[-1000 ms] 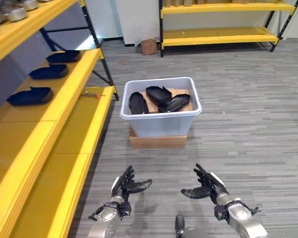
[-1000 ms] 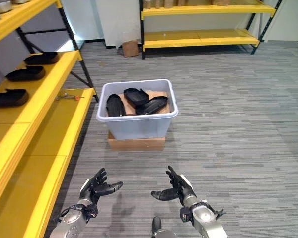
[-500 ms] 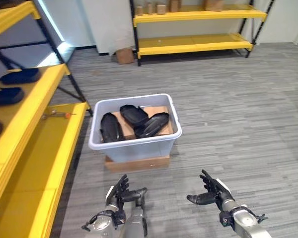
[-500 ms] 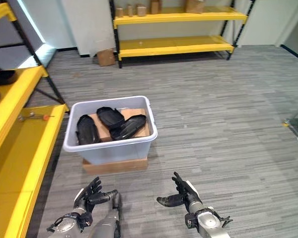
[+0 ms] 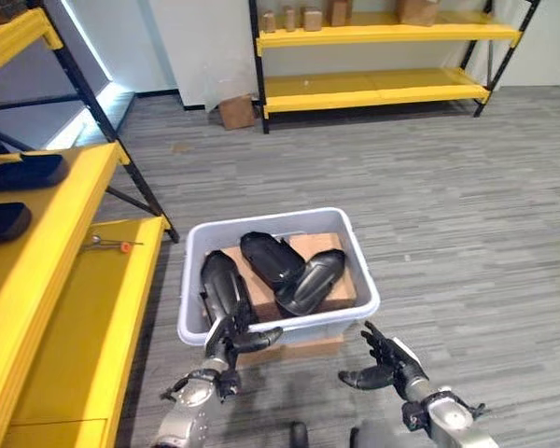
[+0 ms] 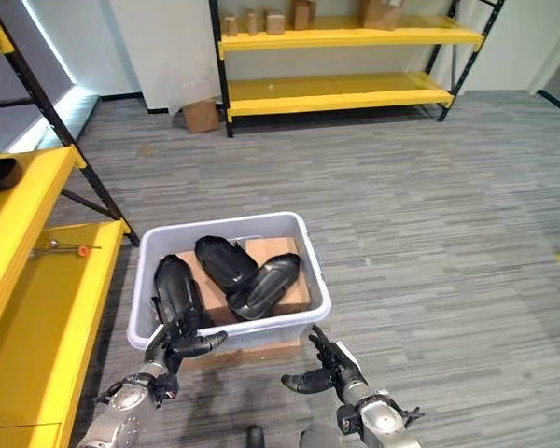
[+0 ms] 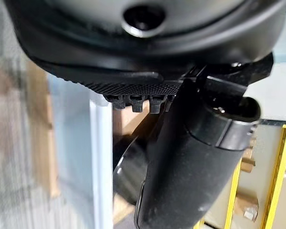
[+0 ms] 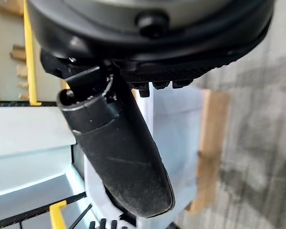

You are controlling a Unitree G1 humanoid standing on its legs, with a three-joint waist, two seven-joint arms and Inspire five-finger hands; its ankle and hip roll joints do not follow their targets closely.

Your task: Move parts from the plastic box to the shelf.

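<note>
Three dark parts [image 5: 280,266] lie in the pale plastic box [image 5: 355,308], which stands on a flat cardboard base on the grey floor. To the robot's left stands the yellow shelf [image 5: 51,280]; three more dark parts [image 5: 19,173] rest on its middle level, and a small tool lies on the lower one. The left hand [image 5: 226,338] hangs at the box's near rim, fingers loosely spread and holding nothing. The right hand [image 5: 381,364] hovers just before the box, fingers wide, empty too.
</note>
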